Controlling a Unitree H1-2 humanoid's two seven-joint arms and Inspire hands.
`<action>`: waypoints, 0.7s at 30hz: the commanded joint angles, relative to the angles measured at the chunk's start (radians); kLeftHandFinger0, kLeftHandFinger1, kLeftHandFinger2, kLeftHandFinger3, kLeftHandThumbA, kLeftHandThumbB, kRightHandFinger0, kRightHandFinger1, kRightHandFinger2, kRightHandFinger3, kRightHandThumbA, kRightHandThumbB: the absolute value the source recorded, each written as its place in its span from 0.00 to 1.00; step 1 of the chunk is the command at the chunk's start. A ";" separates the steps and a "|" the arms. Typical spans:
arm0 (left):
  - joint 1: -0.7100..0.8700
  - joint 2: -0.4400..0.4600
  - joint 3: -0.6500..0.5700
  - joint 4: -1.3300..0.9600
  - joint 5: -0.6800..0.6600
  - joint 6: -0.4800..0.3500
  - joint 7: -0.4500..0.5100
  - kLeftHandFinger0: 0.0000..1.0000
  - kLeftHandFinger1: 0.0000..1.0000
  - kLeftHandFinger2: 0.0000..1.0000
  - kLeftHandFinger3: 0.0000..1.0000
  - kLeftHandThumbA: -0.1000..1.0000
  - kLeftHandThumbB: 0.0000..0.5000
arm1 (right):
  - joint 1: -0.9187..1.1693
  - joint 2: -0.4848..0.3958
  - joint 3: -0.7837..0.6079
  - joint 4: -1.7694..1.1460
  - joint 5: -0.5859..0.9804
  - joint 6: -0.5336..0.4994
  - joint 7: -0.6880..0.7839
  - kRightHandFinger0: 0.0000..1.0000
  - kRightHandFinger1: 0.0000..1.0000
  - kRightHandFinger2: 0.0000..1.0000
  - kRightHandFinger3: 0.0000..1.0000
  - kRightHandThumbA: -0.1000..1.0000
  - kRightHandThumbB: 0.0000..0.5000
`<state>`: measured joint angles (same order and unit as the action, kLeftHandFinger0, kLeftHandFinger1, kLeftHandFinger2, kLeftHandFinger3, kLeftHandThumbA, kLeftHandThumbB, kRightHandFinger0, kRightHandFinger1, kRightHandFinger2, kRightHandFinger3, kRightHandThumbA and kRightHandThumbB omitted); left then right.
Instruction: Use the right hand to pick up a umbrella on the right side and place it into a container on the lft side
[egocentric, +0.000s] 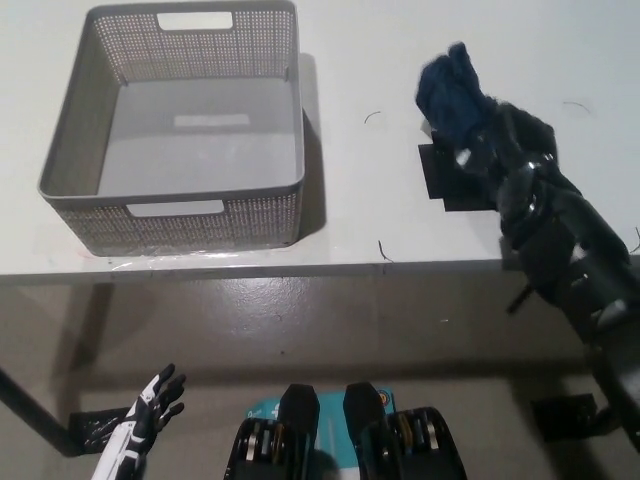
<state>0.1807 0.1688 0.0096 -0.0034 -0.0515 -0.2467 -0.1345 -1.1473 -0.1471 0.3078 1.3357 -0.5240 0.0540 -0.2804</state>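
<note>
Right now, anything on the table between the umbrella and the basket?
Head view: no objects. Between the dark blue umbrella held in the right hand and the grey basket lies bare white table, with only a thin curved scrap.

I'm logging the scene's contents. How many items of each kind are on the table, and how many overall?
Grey perforated basket: 1
Dark blue folded umbrella, held in the black right hand: 1
Black square mat on the white table: 1
Total: 3
</note>
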 joint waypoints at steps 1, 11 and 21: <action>0.008 0.005 -0.004 -0.019 -0.038 -0.027 -0.025 1.00 1.00 1.00 1.00 1.00 0.11 | -0.247 0.053 -0.026 -0.148 0.049 -0.105 -0.007 0.00 0.10 0.61 0.60 0.00 0.43; 0.010 0.000 -0.007 -0.025 -0.019 -0.034 -0.015 1.00 1.00 1.00 1.00 1.00 0.17 | -0.385 0.206 -0.047 -0.292 0.093 -0.025 0.078 0.00 0.11 0.65 0.54 0.00 0.48; 0.009 0.009 -0.024 -0.035 -0.036 -0.033 -0.043 1.00 1.00 1.00 1.00 1.00 0.08 | -0.462 0.343 -0.047 -0.199 0.111 -0.059 0.051 0.00 0.05 0.55 0.46 0.00 0.56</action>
<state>0.1833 0.1680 -0.0020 -0.0038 -0.0735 -0.2462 -0.1504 -1.4373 0.1434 0.2806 1.1489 -0.4462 0.0508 -0.2111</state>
